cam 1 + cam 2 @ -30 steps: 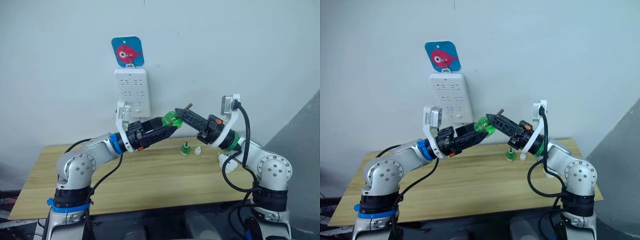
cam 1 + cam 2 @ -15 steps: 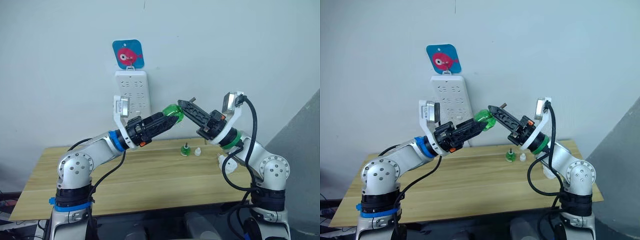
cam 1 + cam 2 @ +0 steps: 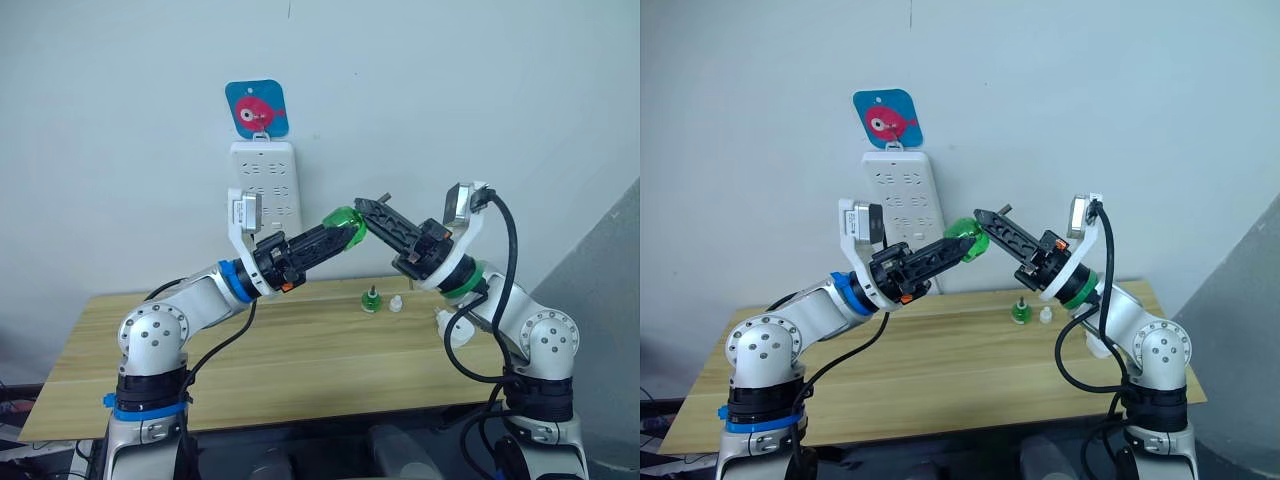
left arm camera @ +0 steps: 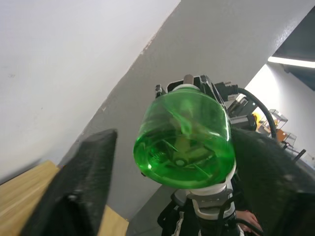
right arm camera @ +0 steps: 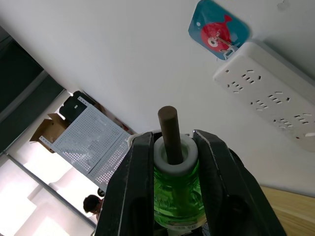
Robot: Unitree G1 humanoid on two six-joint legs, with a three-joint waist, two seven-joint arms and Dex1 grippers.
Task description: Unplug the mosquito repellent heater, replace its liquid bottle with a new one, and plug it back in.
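The wooden table (image 3: 300,370) runs below the white power strip (image 3: 264,185), which hangs upright on the wall with a blue card bearing a pink fish (image 3: 256,108) just above it.

Both my arms meet in the air to the right of the power strip, level with its lower half. My left claw (image 3: 350,228) reaches up from below the power strip, its 2 fingers (image 4: 83,191) spread wide on either side of the base of a green liquid bottle (image 3: 343,220) — a gap shows beside 1 of them. My right claw (image 5: 173,142) comes in from farther right and is pinched narrow on the same bottle's white collar, with the dark wick standing up between its 2 fingers (image 5: 133,182).

A white rounded piece that I take for the mosquito repellent heater (image 3: 447,326) lies on the table well to the lower right of the power strip, partly behind my right forearm — apart from both claws.

Between it and the power strip, on the table under my right claw, stands a smaller green bottle (image 3: 371,298), and just beside that, on the side away from the power strip, a small white cap (image 3: 396,303).
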